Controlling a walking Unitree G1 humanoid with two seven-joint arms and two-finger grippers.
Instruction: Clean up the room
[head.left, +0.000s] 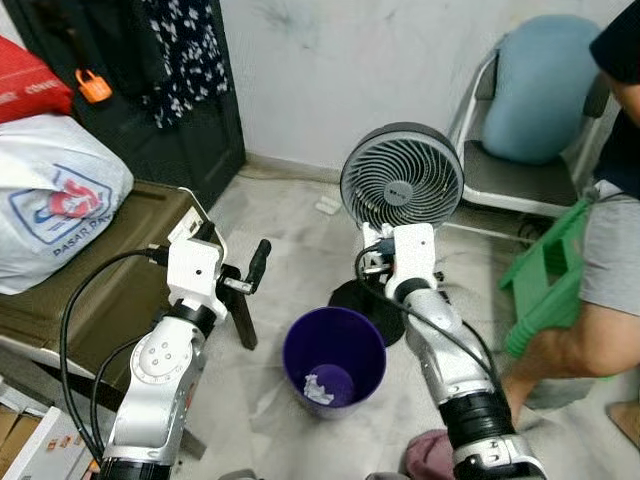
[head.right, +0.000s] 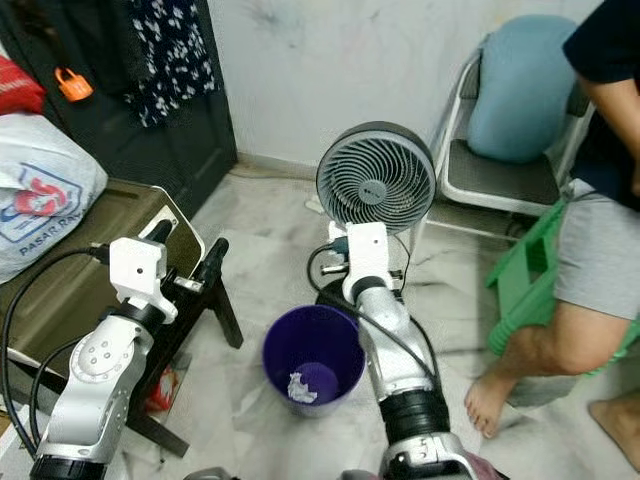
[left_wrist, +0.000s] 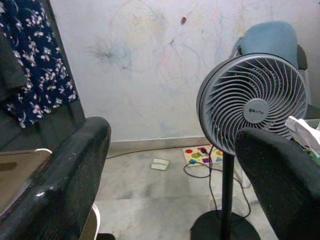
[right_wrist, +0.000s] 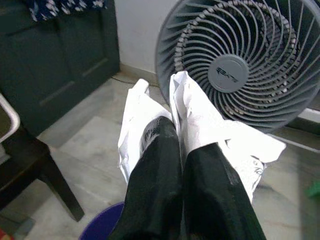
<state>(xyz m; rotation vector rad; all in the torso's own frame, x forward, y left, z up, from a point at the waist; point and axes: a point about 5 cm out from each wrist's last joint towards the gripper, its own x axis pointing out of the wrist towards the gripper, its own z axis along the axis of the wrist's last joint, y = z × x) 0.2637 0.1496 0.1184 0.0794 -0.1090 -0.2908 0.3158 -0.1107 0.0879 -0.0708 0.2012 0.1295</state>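
Observation:
A purple bin (head.left: 334, 352) stands on the marble floor between my two arms, with a crumpled white paper (head.left: 318, 388) lying at its bottom. My right gripper (right_wrist: 181, 142) is shut on a white sheet of paper (right_wrist: 200, 115), which folds out on both sides of the fingers. It is held above the far rim of the bin, in front of the fan. My left gripper (head.right: 188, 248) is open with nothing between its fingers (left_wrist: 65, 180), held out to the left of the bin beside the dark table.
A grey standing fan (head.left: 402, 178) is just behind the bin, its cable on the floor. A person (head.left: 605, 250) is at the right next to a green stool (head.left: 545, 270) and a chair with a blue cushion (head.left: 540, 90). A dark low table (head.left: 110, 290) with a plastic bag (head.left: 50, 200) is at left.

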